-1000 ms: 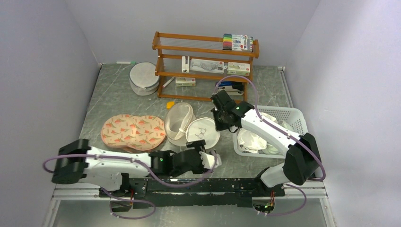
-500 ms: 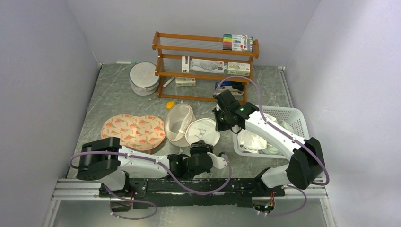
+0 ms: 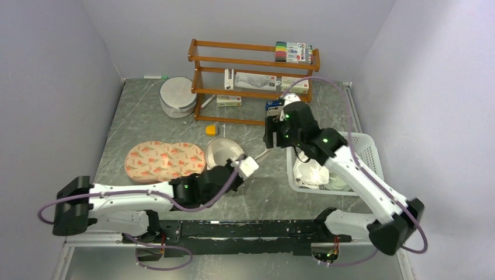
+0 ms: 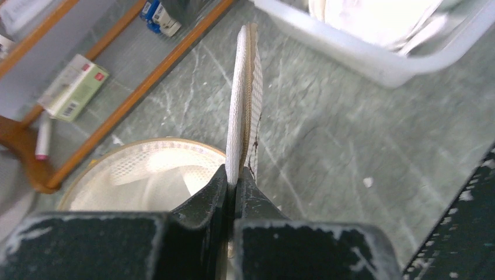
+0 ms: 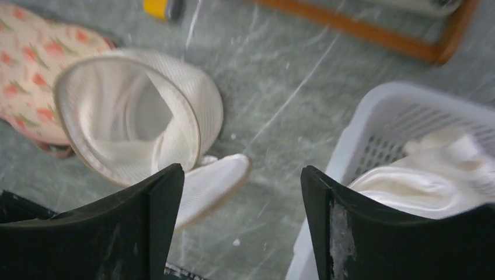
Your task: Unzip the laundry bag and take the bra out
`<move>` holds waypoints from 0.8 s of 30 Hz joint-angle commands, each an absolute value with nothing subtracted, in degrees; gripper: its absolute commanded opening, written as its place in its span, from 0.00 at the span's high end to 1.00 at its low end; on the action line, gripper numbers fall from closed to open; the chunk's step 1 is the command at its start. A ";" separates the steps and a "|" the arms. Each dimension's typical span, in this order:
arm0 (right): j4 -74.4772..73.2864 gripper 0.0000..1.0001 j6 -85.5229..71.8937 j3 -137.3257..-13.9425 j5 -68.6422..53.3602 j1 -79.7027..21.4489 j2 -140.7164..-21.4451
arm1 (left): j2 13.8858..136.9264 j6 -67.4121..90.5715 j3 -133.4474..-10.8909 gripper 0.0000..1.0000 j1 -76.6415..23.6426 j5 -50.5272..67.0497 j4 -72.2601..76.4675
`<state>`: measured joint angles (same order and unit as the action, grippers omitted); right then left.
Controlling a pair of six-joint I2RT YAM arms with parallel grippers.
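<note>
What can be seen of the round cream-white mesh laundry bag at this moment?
The round cream-white mesh laundry bag sits unzipped on the grey marbled table, next to the peach carrot-print case. Its domed half sits upright, and the tan-trimmed opening shows pale mesh lining; whether anything is inside cannot be told. Its flat disc is pinched by the rim in the left gripper, edge-on to that wrist camera.

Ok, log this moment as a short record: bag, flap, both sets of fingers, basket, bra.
laundry bag: unzipped, domed half on the table, mouth open
flap: raised on edge, pinched at its rim
left fingers: shut on the flap
right fingers: open, holding nothing, above the table beside the basket
basket: white fabric inside
bra: cannot be made out
</note>
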<state>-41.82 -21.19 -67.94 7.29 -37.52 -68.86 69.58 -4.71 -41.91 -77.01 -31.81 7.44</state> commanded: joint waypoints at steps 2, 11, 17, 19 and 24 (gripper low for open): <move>-33.48 0.09 -21.46 -68.67 17.47 -37.35 -58.10 | 60.45 12.34 -36.54 0.93 -68.66 -14.03 14.53; -30.46 0.00 -20.10 -66.23 18.57 -37.30 -53.96 | 52.17 40.58 -29.98 0.93 -50.47 0.59 18.09; -29.94 0.00 -20.19 -65.80 17.84 -37.35 -54.39 | 51.09 58.33 -20.48 0.93 -36.30 14.94 32.09; -29.91 0.00 -20.19 -65.82 18.05 -37.30 -54.25 | 50.59 63.25 -16.43 0.93 -32.77 15.83 35.64; -30.34 0.00 -20.08 -65.49 18.48 -37.35 -53.98 | 51.25 70.61 -10.78 0.93 -28.51 13.09 31.78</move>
